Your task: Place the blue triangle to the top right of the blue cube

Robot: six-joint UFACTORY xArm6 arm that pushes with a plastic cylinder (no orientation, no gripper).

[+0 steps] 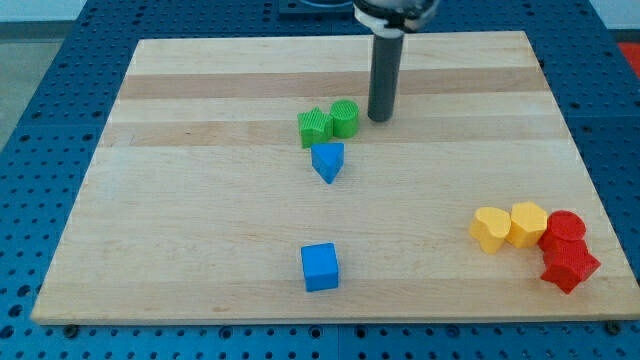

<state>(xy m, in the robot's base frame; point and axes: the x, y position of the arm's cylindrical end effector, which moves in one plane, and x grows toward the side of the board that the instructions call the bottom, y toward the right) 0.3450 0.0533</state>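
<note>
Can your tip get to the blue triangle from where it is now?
Probably yes. My tip sits right of the green blocks; the blue triangle lies below them, its right side open. The board between looks free.

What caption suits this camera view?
My tip rests right of two green blocks, above the blue triangle and blue cube.

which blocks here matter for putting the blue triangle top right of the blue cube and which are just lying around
Belongs to the job:
- blue triangle, mid-board
- blue cube, near the view's bottom
- my tip, above and to the right of the triangle, beside the green blocks

Just lying about:
- two green blocks, touching, just above the triangle
- two yellow blocks, at the view's right
- two red blocks, right of the yellow ones
</note>
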